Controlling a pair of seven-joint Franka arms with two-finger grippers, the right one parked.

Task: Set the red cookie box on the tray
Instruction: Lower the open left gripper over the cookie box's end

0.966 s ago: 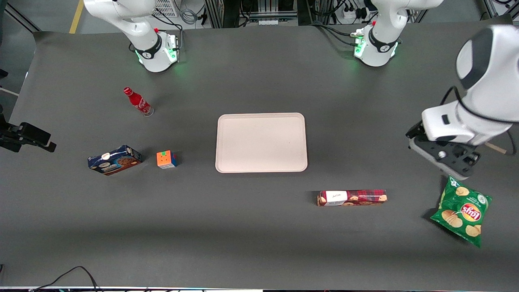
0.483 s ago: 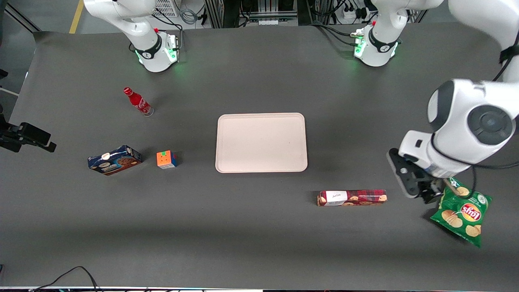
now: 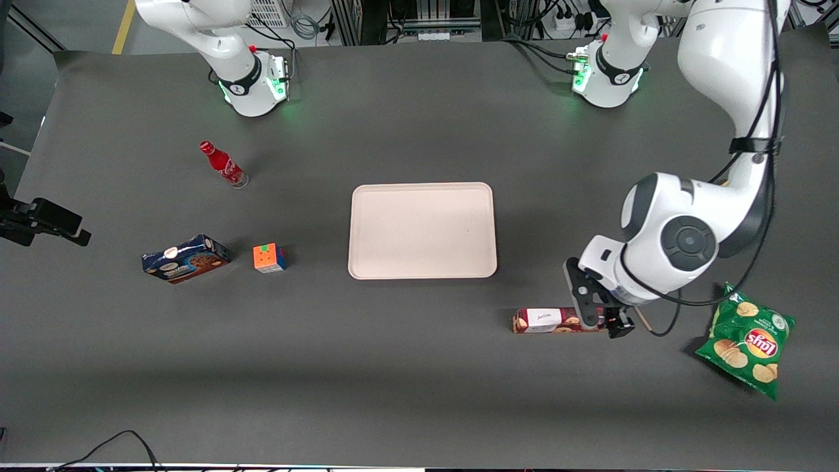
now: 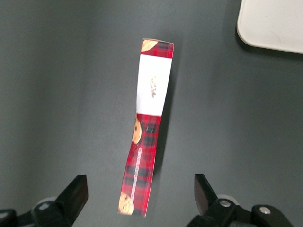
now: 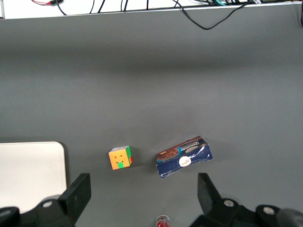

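Hovering over the red cookie box (image 3: 557, 320), my tool (image 4: 139, 194) sits above the carton's end that points toward the working arm's end of the worktop (image 3: 419, 393). Its 2 fingers (image 4: 75, 194) are spread wide, 1 on each long side of the box, and neither touches it, so the tool is released and holds nothing. In the front view the tool (image 3: 600, 313) covers that end of the carton, and I cannot judge how high above it the tool is.

From the tool, the box runs lengthwise away toward the parked arm's end, lying flat on the worktop with its white label panel facing up and cookie pictures along 1 edge. It is not on the tray (image 3: 423, 231).

That tray lies farther from the front camera than the tool and toward the parked arm's end, apart from the box, with only 1 rounded corner of it (image 4: 270, 28) showing in the left wrist view.

On the working arm's side of the tool, near it, a green chip bag (image 3: 747, 341) lies on the worktop. Well away toward the parked arm's end I see 1 puzzle cube (image 3: 269, 257), 1 blue cookie box (image 3: 185, 258) and 1 red bottle (image 3: 223, 164).
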